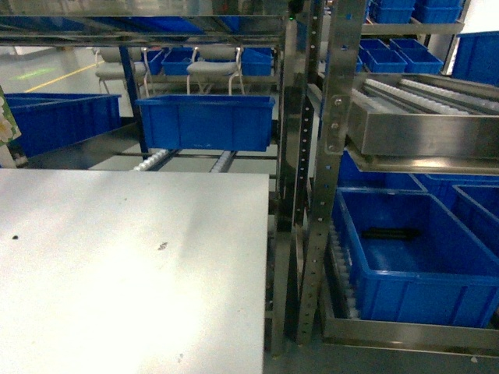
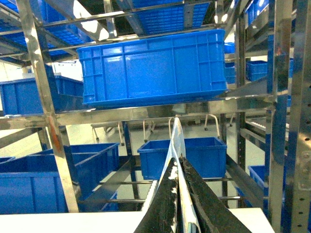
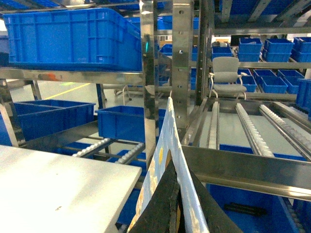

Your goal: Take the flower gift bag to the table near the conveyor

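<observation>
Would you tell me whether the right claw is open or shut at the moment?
Shut: the right claw pinches the flower gift bag's thin edge, which stands upright between its dark fingers.

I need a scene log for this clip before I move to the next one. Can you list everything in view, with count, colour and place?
table: one, white, lower left of the head view.
conveyor: steel rack with white roller lanes, behind and right of the table.
bins: many, blue, on the rack's shelves and rollers.
chairs: at least two, grey, far back on the floor.
flower gift bag: thin pale edge with printed spots, clamped in both grippers; count unclear.
left gripper: black, shut on a bag edge.
right gripper: black, shut on a bag edge.
</observation>
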Available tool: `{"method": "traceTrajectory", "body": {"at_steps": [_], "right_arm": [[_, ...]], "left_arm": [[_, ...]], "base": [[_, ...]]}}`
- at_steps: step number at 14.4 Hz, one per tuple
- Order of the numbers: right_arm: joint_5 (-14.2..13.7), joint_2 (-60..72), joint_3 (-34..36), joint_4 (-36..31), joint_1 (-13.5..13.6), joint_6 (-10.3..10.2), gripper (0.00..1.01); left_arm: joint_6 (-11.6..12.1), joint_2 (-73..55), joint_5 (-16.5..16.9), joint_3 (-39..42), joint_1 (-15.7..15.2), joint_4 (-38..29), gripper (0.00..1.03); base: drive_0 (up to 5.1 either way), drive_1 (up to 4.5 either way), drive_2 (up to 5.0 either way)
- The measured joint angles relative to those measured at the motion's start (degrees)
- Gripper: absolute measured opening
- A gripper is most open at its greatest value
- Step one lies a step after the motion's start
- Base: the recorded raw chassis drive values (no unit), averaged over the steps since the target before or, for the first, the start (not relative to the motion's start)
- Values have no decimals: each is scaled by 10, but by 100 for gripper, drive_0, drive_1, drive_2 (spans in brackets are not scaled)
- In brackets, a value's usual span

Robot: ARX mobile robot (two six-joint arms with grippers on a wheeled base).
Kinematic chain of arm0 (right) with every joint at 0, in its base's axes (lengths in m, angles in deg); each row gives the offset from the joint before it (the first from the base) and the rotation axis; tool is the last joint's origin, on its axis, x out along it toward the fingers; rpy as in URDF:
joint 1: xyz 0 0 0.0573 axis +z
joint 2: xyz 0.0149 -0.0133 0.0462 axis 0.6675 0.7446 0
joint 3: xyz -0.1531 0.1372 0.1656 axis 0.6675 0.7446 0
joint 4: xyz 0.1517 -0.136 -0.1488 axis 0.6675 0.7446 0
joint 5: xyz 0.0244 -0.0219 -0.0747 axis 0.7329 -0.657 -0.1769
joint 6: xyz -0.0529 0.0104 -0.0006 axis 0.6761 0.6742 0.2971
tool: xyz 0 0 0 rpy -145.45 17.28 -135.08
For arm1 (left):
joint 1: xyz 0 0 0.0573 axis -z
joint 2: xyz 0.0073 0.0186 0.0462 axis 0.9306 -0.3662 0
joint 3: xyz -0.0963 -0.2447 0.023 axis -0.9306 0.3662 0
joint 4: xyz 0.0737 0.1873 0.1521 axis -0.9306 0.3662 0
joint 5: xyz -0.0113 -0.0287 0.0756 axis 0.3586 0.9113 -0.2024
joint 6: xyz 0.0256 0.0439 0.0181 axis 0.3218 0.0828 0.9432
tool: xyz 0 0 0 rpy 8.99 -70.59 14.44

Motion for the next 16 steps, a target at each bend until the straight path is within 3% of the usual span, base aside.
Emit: {"method": "traceTrajectory", "body": {"at_steps": [16], "right_arm": [[0, 0, 0, 1, 0, 0, 2]], "left_arm": [[0, 0, -1, 0, 0, 0, 2]], "base": [[-495, 251, 251]]}}
